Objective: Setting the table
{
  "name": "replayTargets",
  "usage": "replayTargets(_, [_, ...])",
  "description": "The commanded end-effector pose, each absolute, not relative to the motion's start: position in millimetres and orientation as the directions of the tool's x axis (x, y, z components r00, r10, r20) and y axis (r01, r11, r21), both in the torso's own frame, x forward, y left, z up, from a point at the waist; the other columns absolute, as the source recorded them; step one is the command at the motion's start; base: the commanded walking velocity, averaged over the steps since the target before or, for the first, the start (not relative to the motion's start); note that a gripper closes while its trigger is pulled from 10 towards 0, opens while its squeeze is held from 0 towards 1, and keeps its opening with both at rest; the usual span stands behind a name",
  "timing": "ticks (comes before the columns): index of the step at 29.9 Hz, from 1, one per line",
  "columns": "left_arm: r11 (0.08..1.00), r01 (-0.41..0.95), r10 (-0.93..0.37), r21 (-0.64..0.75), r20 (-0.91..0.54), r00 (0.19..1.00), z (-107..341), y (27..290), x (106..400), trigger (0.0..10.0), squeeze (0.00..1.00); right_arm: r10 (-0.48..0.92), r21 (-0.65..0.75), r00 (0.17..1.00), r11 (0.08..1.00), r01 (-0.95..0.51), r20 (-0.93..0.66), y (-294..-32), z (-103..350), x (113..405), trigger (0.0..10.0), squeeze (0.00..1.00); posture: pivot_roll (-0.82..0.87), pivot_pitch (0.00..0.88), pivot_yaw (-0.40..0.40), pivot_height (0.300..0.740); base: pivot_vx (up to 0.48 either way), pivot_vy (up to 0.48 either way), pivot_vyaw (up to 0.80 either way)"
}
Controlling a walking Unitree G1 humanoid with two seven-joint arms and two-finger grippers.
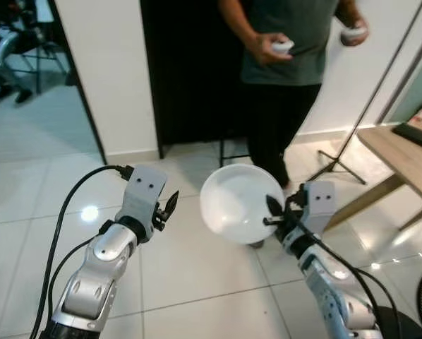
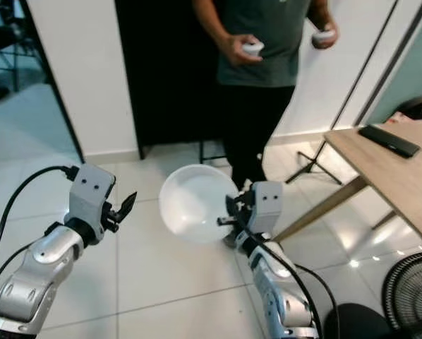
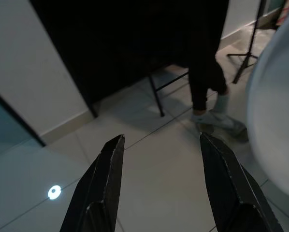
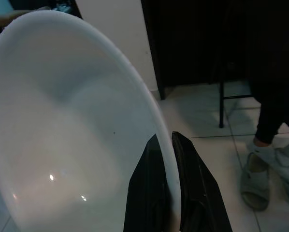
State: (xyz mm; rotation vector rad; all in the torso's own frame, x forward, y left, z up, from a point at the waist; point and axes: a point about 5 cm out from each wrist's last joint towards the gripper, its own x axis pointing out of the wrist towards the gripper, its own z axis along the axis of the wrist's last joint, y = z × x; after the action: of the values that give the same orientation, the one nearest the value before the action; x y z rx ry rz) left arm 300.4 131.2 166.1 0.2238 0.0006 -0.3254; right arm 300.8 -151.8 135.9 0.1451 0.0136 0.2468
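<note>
A white bowl [image 1: 236, 201] hangs in the air above the tiled floor, tilted with its hollow facing me. My right gripper [image 1: 273, 212] is shut on the bowl's rim at its right edge; in the right wrist view the rim [image 4: 167, 159] passes between the two black fingers [image 4: 147, 193]. My left gripper [image 1: 169, 205] is held up to the left of the bowl, apart from it, open with nothing between its fingers [image 3: 103, 183]. The bowl's edge [image 3: 275, 121] appears in the left wrist view.
A person [image 1: 288, 63] in a dark shirt stands just beyond the bowl, a controller in each hand. A wooden table [image 2: 394, 176] with a black flat object [image 2: 389, 140] stands at the right. A tripod [image 1: 338, 162] and a fan [image 2: 412, 300] are on the right.
</note>
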Motion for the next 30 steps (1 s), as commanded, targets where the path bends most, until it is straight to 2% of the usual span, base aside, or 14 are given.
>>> replayTargets(1, [0.919, 0.323, -0.322, 0.225, -0.042, 0.946, 163.8, 129.3, 300.3, 10.0, 0.0, 0.237, 0.141, 0.972, 0.962, -0.234, -0.004, -155.2, 133.5, 299.7, 10.0, 0.0, -0.02, 0.0, 0.042, 0.74, 0.0, 0.0, 0.74])
replayTargets(30, [0.924, 0.314, -0.314, 0.217, -0.038, 0.949, 164.8, 127.2, 305.4, 10.0, 0.0, 0.26, 0.13, 0.966, 0.957, -0.259, 0.009, -153.6, 136.1, 302.4, 10.0, 0.0, -0.02, 0.0, 0.043, 0.74, 0.0, 0.0, 0.74])
